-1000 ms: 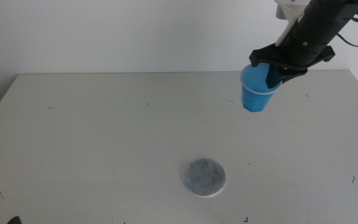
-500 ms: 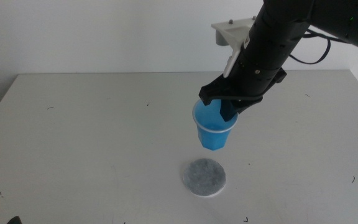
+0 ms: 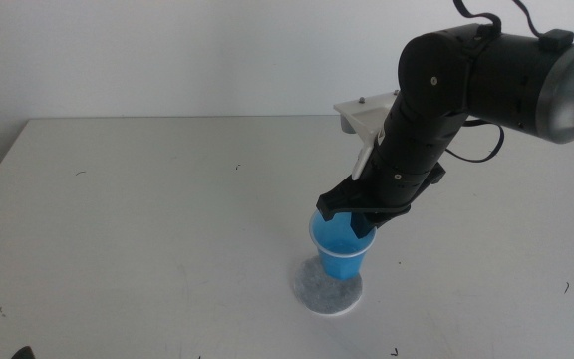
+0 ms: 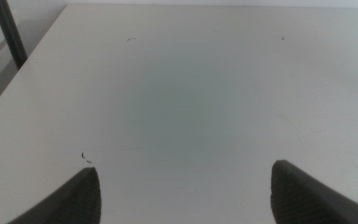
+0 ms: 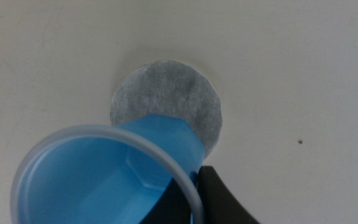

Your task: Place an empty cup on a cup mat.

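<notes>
The blue cup [image 3: 341, 244] is upright and empty, with a thin white rim. My right gripper [image 3: 359, 213] is shut on its rim, one jaw inside and one outside. The cup hangs low over the grey speckled cup mat [image 3: 327, 292], which lies flat on the table at the front middle. I cannot tell whether its base touches the mat. In the right wrist view the cup [image 5: 98, 177] covers the near part of the mat [image 5: 166, 93], and the right gripper [image 5: 191, 190] pinches the rim. My left gripper [image 4: 185, 186] is open over bare table at the front left.
The white table [image 3: 147, 219] carries only small dark specks. A dark post [image 4: 8, 34] stands past the table's left edge in the left wrist view. A white wall is behind the table.
My right arm has carried the cup from high at the back right, forward, left and down, to just over the mat. The left arm has not moved.
</notes>
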`<state>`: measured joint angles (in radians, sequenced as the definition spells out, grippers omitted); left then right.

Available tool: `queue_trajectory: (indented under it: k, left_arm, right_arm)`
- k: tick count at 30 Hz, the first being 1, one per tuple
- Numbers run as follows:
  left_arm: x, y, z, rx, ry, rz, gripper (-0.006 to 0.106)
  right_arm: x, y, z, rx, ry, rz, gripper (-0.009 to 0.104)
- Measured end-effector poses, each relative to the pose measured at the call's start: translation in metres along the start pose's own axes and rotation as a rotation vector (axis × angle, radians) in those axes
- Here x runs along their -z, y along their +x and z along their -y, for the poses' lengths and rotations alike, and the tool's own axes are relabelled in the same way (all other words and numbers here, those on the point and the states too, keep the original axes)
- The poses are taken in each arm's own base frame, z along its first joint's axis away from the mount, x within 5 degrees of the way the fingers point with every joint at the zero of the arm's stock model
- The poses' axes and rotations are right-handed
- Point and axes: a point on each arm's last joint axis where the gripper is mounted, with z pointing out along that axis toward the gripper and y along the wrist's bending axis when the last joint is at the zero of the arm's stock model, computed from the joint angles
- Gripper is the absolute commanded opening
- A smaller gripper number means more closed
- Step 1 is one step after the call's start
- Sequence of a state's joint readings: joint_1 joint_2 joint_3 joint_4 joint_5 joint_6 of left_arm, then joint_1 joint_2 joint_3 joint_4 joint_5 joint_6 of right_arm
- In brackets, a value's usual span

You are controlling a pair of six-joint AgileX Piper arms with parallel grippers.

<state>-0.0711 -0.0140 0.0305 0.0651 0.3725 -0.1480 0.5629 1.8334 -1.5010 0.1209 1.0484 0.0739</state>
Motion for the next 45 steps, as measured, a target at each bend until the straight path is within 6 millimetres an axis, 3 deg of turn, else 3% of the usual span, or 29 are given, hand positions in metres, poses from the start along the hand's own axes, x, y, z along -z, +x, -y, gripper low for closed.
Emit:
queue_trajectory:
  k: [11,16,17,23,28,33,35,40,45]
  left_arm:
    - [0.000,0.000,0.000,0.000,0.000,0.000,0.105]
    - [0.000,0.000,0.000,0.000,0.000,0.000,0.105]
    - [0.000,0.000,0.000,0.000,0.000,0.000,0.105]
    - [0.000,0.000,0.000,0.000,0.000,0.000,0.105]
    - [0.000,0.000,0.000,0.000,0.000,0.000,0.105]
    - [0.000,0.000,0.000,0.000,0.000,0.000,0.105]
    - [0.000,0.000,0.000,0.000,0.000,0.000,0.105]
    - [0.000,0.000,0.000,0.000,0.000,0.000,0.105]
    - [0.000,0.000,0.000,0.000,0.000,0.000,0.105]
  right_arm:
    - [-0.054,-0.005,0.005,-0.013,0.013,-0.076,-0.001]
    - [-0.059,-0.006,0.005,-0.017,0.010,-0.080,-0.001]
    - [-0.059,-0.006,0.005,-0.018,0.008,-0.074,0.008]
    - [-0.047,-0.010,0.003,-0.013,0.003,-0.041,0.032]
    - [-0.023,-0.018,-0.001,-0.005,-0.006,-0.006,0.063]
    - [0.010,-0.021,-0.003,0.004,-0.009,-0.004,0.084]
    - [0.031,-0.023,0.002,-0.007,-0.005,0.012,0.087]
    - [0.106,-0.027,0.030,-0.047,0.056,0.199,0.087]
    - [0.181,0.002,0.052,-0.094,0.133,0.366,0.087]
